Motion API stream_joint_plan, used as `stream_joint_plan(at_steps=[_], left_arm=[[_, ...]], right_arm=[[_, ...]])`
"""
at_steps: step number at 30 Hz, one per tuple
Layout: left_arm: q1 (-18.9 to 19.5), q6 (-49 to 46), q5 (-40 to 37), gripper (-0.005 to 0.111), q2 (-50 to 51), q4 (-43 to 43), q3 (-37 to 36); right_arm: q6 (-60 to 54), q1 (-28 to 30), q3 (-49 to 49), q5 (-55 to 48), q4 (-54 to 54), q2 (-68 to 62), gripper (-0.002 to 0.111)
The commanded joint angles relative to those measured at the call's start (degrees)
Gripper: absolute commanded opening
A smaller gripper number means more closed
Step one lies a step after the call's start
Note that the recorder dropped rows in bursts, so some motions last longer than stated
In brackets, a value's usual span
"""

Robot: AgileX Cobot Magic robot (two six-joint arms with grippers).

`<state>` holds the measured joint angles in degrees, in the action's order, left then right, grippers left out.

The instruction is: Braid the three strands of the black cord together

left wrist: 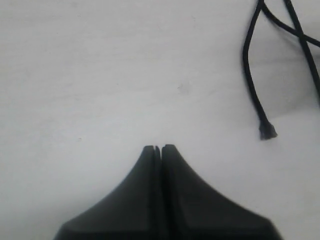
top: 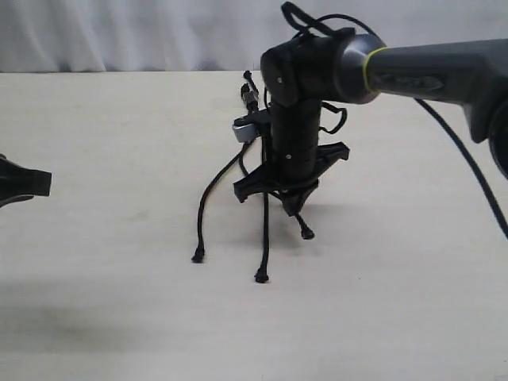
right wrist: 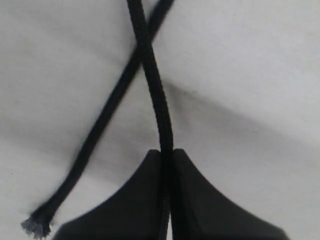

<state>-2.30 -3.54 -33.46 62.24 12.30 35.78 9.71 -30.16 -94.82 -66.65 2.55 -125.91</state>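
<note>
Exterior: bright, diffuse light; faint soft shadow on tabletop (top: pixel 79 325), lower left. Wrist views pale, slightly blurred; strand (right wrist: pixel 159 100) soft-edged, broad grey shadow right of it.

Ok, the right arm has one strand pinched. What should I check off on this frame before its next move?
1. Right gripper hold on the thin matte black held strand: ok, jaws shut on it.
2. Held strand crossing a second black strand: ok, they cross just beyond the fingertips.
3. Left gripper free to take a strand: ok, shut and empty, away from the nearest knobbed strand tip.
4. All three strand tips in sight on the pale beige table: ok.
5. Knotted bound end anchored: cannot tell; a silver clip sits by it.
</note>
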Motion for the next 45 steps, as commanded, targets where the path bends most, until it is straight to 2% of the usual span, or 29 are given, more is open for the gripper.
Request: stream_joint_plan(at_steps=[1,5,7,12,15,18,21,27,30,33,36,40,45], left_arm=[[-0.46,-1.41,-0.51,0.0,-0.34,3.03,0.31],[-0.61,-10.48,-0.63,0.0,0.29,12.89,0.31],[-2.54,-12.42,-0.43,0.0,2.03,15.21,0.42],[-12.04,-11.86,0.38,0.0,10.15,15.43,2.65],[-16.46,-8.63,1.04,0.0,15.24,14.85,7.05],[-19.89,-3.49,-0.7,0.0,19.76,9.74,13.34],[-23.37,3.54,-3.48,0.0,23.4,1.05,19.17],[-31.32,17.92,-6.58,0.0,32.83,-11.1,28.56],[-35.24,21.69,-10.05,0.0,39.33,-15.71,34.01],[-37.99,23.76,-14.97,0.0,46.05,-17.26,41.28],[-39.18,24.56,-19.42,0.001,52.69,-15.54,49.6],[-40.61,22.38,-24.96,0.014,59.94,-11.14,58.7],[-41.91,22.37,-25.83,0.036,64.39,-11.2,62.3]], right_arm=[[-4.43,4.69,4.17,2.11,-4.86,2.51,0.004],[-6.49,7.51,9.34,5.02,-8.04,3.02,0.004],[-7.25,8.19,11.69,7.5,-8.4,3.42,0.004],[-8.28,8.31,15.46,12.29,-9.43,3.78,0.005],[-8.29,8.31,15.59,12.99,-11.36,4.04,0.015],[-8.72,8.87,15.59,13.07,-11.56,5.8,0.031],[-9.33,11.76,15.59,11.5,-11.56,8.51,0.039],[-9.33,21.52,16.41,9.29,-15.33,13.8,0.038],[-9.11,26.39,18.76,10.41,-17.69,16.56,0.038],[-9.11,29.8,22.75,13.14,-19.85,19.38,0.038],[-9.71,30.82,26.81,15.82,-20.83,21.36,0.038],[-10.18,30.82,30.7,18.23,-21.7,22.44,0.038],[-11.58,30.82,32.48,18.15,-22.82,22.43,0.038]])
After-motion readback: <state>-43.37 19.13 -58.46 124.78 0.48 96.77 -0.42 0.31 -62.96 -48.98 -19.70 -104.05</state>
